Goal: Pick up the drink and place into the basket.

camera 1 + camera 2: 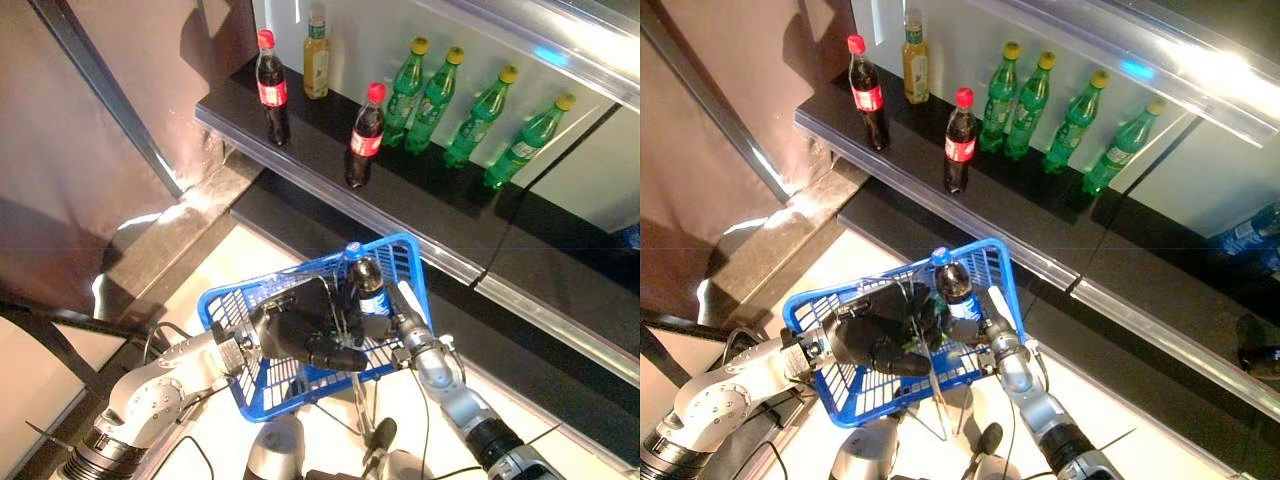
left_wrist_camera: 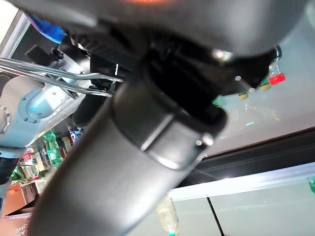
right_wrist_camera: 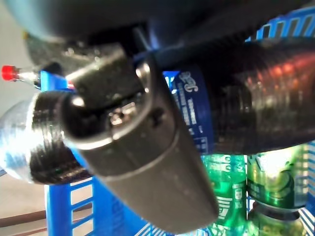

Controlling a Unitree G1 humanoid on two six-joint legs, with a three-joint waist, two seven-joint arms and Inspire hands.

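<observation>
One bottle matters here, and the right hand [image 1: 385,322] has it: the fingers [image 3: 147,162] are curled round the dark cola drink [image 1: 366,285] at its blue label, thumb pressed across the barrel in the right wrist view. The bottle stands close to upright, blue cap up, its long axis tipped slightly toward eleven o'clock, and it hangs over the blue basket [image 1: 405,260] near the far rim, at about one o'clock of the basket's middle. The base seems already below the rim, though I cannot tell whether it touches the floor of the basket. The left hand [image 1: 300,338] is at the basket's near side, at about seven o'clock of the drink, its dark bulk over the wire handles; its fingers are hidden, so I cannot tell whether they grip. Green cans show inside the basket past the drink in the right wrist view. Beyond, at twelve o'clock, a dark shelf [image 1: 440,190] carries cola bottles and green bottles. My guess is the next move is straight down, then release.
</observation>
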